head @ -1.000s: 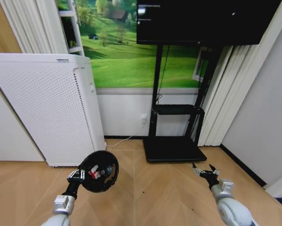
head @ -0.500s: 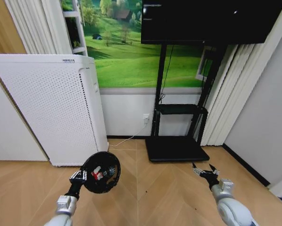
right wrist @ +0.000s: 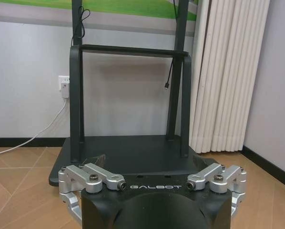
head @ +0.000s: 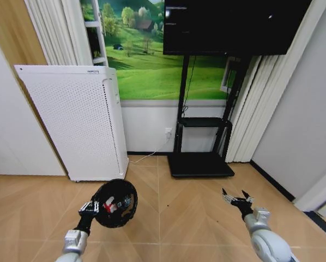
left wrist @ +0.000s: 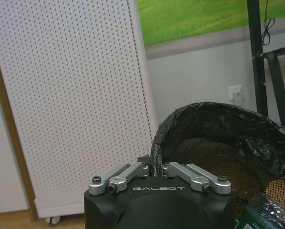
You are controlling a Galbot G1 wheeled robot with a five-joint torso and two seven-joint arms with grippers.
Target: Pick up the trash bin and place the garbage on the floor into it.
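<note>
The trash bin [head: 117, 204], small, black and round with a black liner, hangs tilted above the wooden floor at lower left in the head view. My left gripper [head: 91, 207] is shut on its rim [left wrist: 156, 157]. Red and white garbage [head: 109, 205] lies inside it, and the left wrist view shows a green piece [left wrist: 258, 218] at the bottom of the mesh. My right gripper [head: 238, 197] is held out low on the right, open and holding nothing.
A tall white perforated appliance [head: 76, 123] stands against the left wall. A black screen stand [head: 201, 164] with a flat base sits ahead, with pale curtains [head: 258, 109] to its right. A cable runs along the skirting. Bare wood floor [head: 179, 218] lies between my arms.
The whole picture has shifted: the appliance and stand now sit farther off, the appliance also more to the right, so the camera moved. The right arm keeps its pose, the left is a little lower, bin still held.
</note>
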